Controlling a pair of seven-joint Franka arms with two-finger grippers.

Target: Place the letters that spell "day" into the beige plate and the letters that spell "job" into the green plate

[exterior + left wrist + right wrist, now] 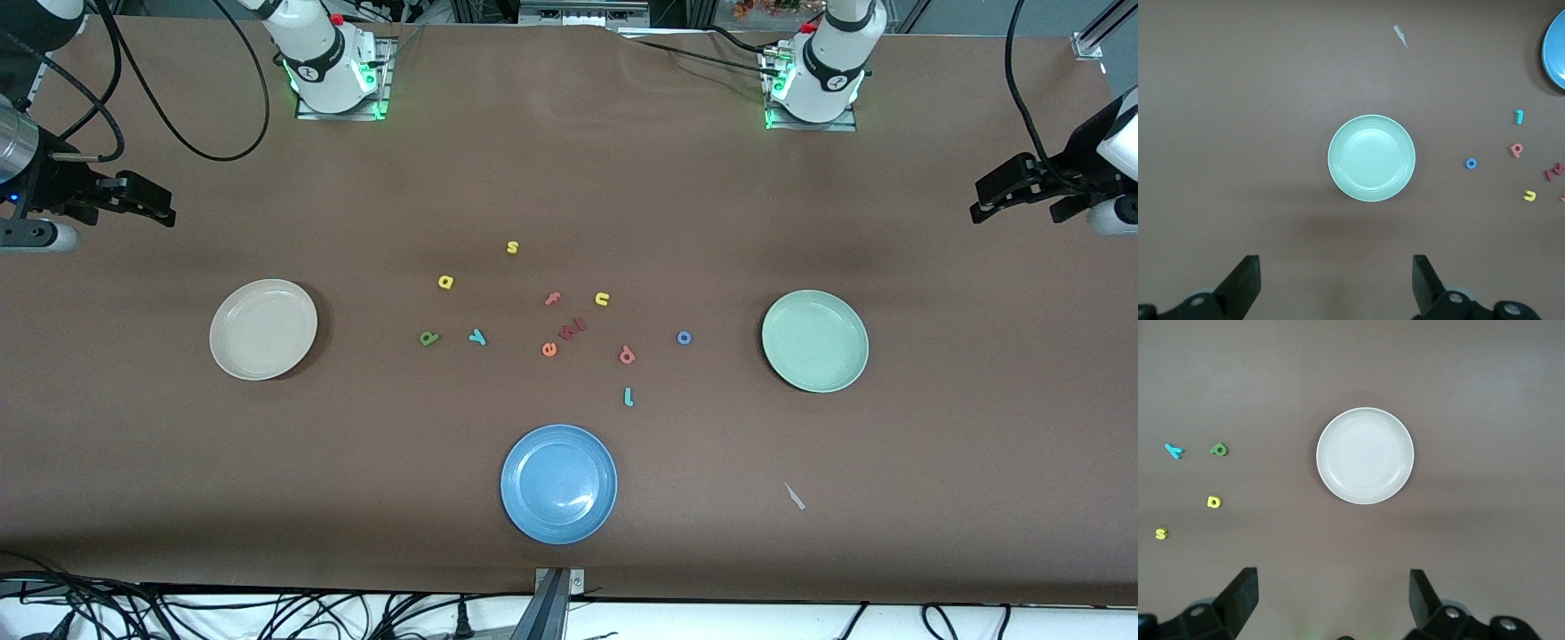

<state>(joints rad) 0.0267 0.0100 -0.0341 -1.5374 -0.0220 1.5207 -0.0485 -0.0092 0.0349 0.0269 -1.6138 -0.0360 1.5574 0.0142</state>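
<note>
The beige plate (pixel 263 329) (pixel 1365 455) lies empty toward the right arm's end of the table. The green plate (pixel 815 340) (pixel 1371 158) lies empty toward the left arm's end. Between them are scattered the olive d (pixel 428 338) (pixel 1219 449), yellow a (pixel 445 282) (pixel 1214 501) and teal y (pixel 477 336) (pixel 1174 451). Closer to the green plate lie the teal j (pixel 628 396) (pixel 1519 117), blue o (pixel 684 338) (pixel 1471 163) and salmon b (pixel 627 355) (pixel 1516 150). My right gripper (pixel 167 214) (pixel 1333 597) hangs open and empty over its table end. My left gripper (pixel 980 211) (pixel 1336 280) does the same at its end.
A blue plate (pixel 558 483) (pixel 1555 47) sits nearest the front camera. Other letters lie in the middle: yellow s (pixel 512 247), pink f (pixel 552 299), yellow u (pixel 602 300), a dark red letter (pixel 575 327), orange e (pixel 549 349). A white scrap (pixel 794 496) lies on the brown table.
</note>
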